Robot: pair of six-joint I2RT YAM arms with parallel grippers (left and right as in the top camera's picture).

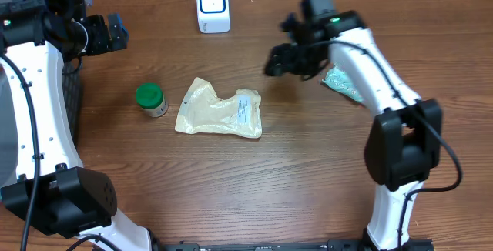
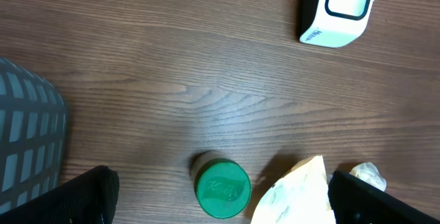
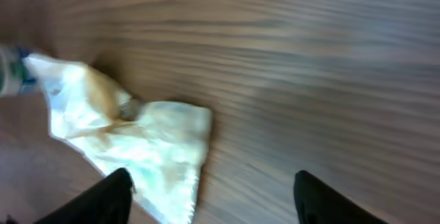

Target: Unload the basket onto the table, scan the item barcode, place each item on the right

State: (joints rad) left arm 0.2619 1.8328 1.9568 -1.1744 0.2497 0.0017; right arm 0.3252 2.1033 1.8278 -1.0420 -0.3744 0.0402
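One pouch point(image 1: 219, 112) apart from right pincer point(image 1: 273, 61)

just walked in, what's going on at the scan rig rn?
Nothing is held at the moment. The right tool hovers open above the table, just right of the beige pouch lying mid-table. The left tool is open and empty, off to the left. The white scanner stands at the far side. A green-lidded jar and a teal packet sit untouched.

One white scanner point(image 1: 212, 6), one green-lidded jar point(image 1: 151, 99), one cream pouch point(image 1: 219, 110), perhaps one teal packet point(image 1: 337, 83), one mesh basket point(image 2: 27, 135).
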